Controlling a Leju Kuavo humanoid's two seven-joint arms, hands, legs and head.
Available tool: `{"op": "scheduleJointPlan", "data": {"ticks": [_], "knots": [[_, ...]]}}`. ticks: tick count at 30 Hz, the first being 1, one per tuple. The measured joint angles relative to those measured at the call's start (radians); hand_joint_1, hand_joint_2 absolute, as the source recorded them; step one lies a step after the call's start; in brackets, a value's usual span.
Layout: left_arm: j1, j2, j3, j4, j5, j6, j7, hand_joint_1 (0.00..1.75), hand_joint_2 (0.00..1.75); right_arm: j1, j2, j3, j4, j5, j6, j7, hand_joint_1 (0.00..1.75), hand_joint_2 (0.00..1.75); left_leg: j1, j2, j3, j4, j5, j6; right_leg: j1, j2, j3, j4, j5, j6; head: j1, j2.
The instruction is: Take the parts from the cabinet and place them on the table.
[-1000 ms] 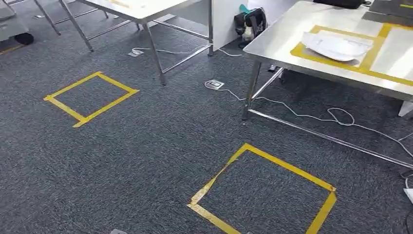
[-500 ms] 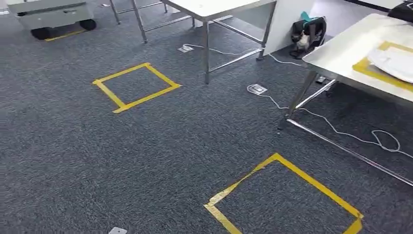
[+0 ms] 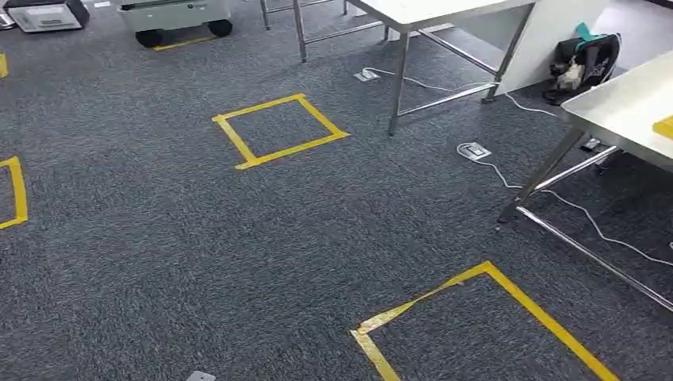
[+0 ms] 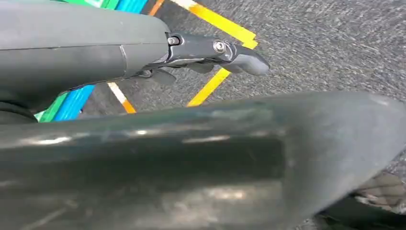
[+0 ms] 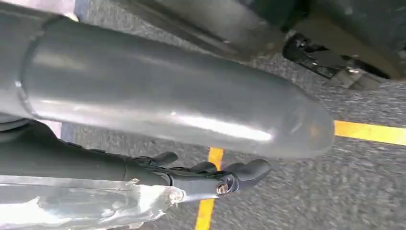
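The steel table (image 3: 627, 111) stands at the right edge of the head view, with a corner of yellow tape (image 3: 665, 125) on its top. No part lies on the bit of table that I see. My left hand (image 4: 158, 52) hangs over grey carpet, its dark fingers (image 4: 239, 60) straight and its thumb (image 4: 191, 158) apart, holding nothing. My right hand (image 5: 191, 177) also hangs over the carpet with fingers (image 5: 244, 172) straight, thumb (image 5: 167, 105) apart and nothing between them. A shiny clear strip (image 5: 86, 201) lies along the back of that hand.
Yellow tape squares mark the carpet: one ahead (image 3: 278, 131), one near my feet (image 3: 484, 317), one at the left edge (image 3: 16, 190). A second table (image 3: 444, 16) stands behind, with a bag (image 3: 587, 59) beside it. Cables (image 3: 555, 206) trail under the steel table. A grey wheeled unit (image 3: 174, 14) is at the far left.
The whole view has swung to the left. The steel table with the white bag on it has slid off to the right, and the wheeled unit and a left tape square came in.
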State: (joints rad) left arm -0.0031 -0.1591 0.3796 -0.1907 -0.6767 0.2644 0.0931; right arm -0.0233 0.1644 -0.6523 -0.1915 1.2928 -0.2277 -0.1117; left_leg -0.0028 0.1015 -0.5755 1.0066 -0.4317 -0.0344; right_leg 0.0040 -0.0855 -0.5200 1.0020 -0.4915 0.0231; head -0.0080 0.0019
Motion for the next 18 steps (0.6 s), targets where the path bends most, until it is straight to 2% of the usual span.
{"op": "scheduleJointPlan", "data": {"ticks": [1,2,4,5,6,7,8,9,10,11,12,13,14,15,16,18], "knots": [[-0.006,0.0,0.0,0.0,-0.001,-0.002,0.002,0.0,0.0,0.001,0.0,0.0,0.0,0.0,-0.002,-0.002,0.0,0.0,-0.002,-0.012,0.003,-0.014,-0.006,0.016,0.004,-0.011,0.0,0.005,-0.005,0.005,0.0,0.0],[-0.007,-0.001,0.0,0.0,-0.001,-0.003,0.002,0.0,0.0,0.001,-0.001,0.0,0.0,0.0,-0.004,-0.002,0.0,0.0,-0.003,-0.02,-0.001,-0.011,-0.006,0.022,0.005,-0.023,0.005,0.001,-0.006,0.008,0.007,0.0],[-0.001,0.001,0.002,0.0,-0.002,-0.002,0.002,0.0,0.0,-0.003,-0.001,-0.001,0.0,0.003,-0.005,0.0,0.0,0.0,-0.006,-0.048,-0.003,-0.012,-0.007,0.031,0.003,-0.05,0.014,-0.002,-0.011,0.015,0.005,0.0],[0.002,0.0,0.002,0.0,-0.002,-0.002,0.001,0.0,0.0,-0.006,-0.001,-0.001,0.0,0.004,-0.005,0.001,0.0,0.0,0.002,-0.061,0.001,-0.018,-0.002,0.04,-0.004,-0.026,0.006,0.006,-0.02,0.026,0.004,0.0],[0.003,0.001,0.003,0.0,-0.002,0.001,-0.001,0.0,0.0,-0.007,-0.001,-0.001,0.0,0.005,-0.006,0.002,0.0,0.0,0.002,-0.071,0.001,-0.018,-0.002,0.043,-0.004,0.034,-0.005,0.042,-0.044,0.029,0.011,0.0],[0.0,0.001,0.003,0.0,-0.002,0.001,-0.001,0.0,0.0,-0.006,-0.001,-0.001,0.0,0.005,-0.006,0.002,0.0,0.0,0.002,-0.082,0.0,-0.018,-0.001,0.052,-0.006,0.063,-0.036,0.109,-0.079,0.03,0.014,0.0],[-0.003,-0.001,0.003,0.0,-0.002,0.001,-0.002,0.0,0.0,-0.004,-0.001,-0.001,0.0,0.005,-0.006,0.003,0.0,0.0,0.002,-0.097,-0.001,-0.018,0.0,0.055,-0.006,0.076,-0.079,0.197,-0.116,0.031,0.015,0.0],[-0.004,-0.001,0.004,0.0,-0.002,0.001,-0.002,0.0,0.0,-0.003,-0.001,-0.001,0.0,0.005,-0.006,0.003,0.0,0.0,0.002,-0.112,-0.001,-0.018,-0.001,0.056,-0.005,0.081,-0.117,0.269,-0.141,0.032,0.017,0.0],[-0.003,-0.001,0.004,0.0,-0.002,0.001,-0.002,0.0,0.0,0.001,-0.001,-0.001,0.001,0.005,-0.006,0.004,0.0,0.0,0.001,-0.128,-0.001,-0.018,-0.001,0.056,-0.005,0.082,-0.145,0.314,-0.148,0.031,0.017,0.0],[-0.001,0.0,0.005,0.0,-0.002,0.002,-0.004,0.0,0.0,0.003,-0.001,-0.001,0.001,0.006,-0.006,0.005,0.0,0.0,0.001,-0.144,0.0,-0.017,-0.001,0.056,-0.005,0.082,-0.151,0.309,-0.13,0.029,0.017,0.0],[0.001,0.0,0.005,0.0,0.0,0.002,-0.008,0.0,0.0,0.003,-0.001,-0.001,0.001,0.007,-0.006,0.007,0.0,0.0,0.001,-0.16,0.001,-0.017,-0.001,0.055,-0.006,0.083,-0.136,0.261,-0.091,0.027,0.018,0.0],[0.002,0.0,0.006,0.0,0.0,0.002,-0.013,0.0,0.0,0.002,-0.001,-0.001,0.001,0.01,-0.006,0.007,0.0,0.0,0.002,-0.175,0.003,-0.016,0.0,0.054,-0.007,0.089,-0.102,0.181,-0.043,0.026,0.016,0.0],[0.001,-0.001,0.006,0.0,0.0,0.002,-0.016,0.0,0.0,0.0,-0.001,-0.001,0.001,0.011,-0.006,0.008,0.0,0.0,0.004,-0.189,0.004,-0.016,-0.001,0.053,-0.011,0.113,-0.065,0.099,0.0,0.025,0.018,0.0],[0.001,-0.001,0.006,0.0,0.0,0.002,-0.018,0.0,0.0,-0.001,0.0,-0.001,0.001,0.011,-0.007,0.008,0.0,0.0,0.003,-0.199,0.002,-0.015,-0.001,0.046,-0.018,0.167,-0.041,0.043,0.012,0.026,0.018,0.0],[-0.002,-0.001,0.006,0.0,-0.002,0.002,-0.018,0.0,0.0,0.0,0.001,-0.001,0.002,0.011,-0.008,0.009,0.0,0.0,-0.002,-0.214,-0.004,-0.007,-0.002,0.04,-0.025,0.185,-0.03,0.013,0.001,0.025,0.015,0.0],[0.0,-0.001,0.006,0.0,-0.005,0.001,-0.017,0.0,0.0,-0.002,0.001,-0.001,0.002,0.012,-0.011,0.01,0.0,0.0,0.006,-0.231,-0.014,-0.014,0.009,0.026,-0.016,0.166,-0.029,0.024,0.004,0.016,0.015,0.0]]}}
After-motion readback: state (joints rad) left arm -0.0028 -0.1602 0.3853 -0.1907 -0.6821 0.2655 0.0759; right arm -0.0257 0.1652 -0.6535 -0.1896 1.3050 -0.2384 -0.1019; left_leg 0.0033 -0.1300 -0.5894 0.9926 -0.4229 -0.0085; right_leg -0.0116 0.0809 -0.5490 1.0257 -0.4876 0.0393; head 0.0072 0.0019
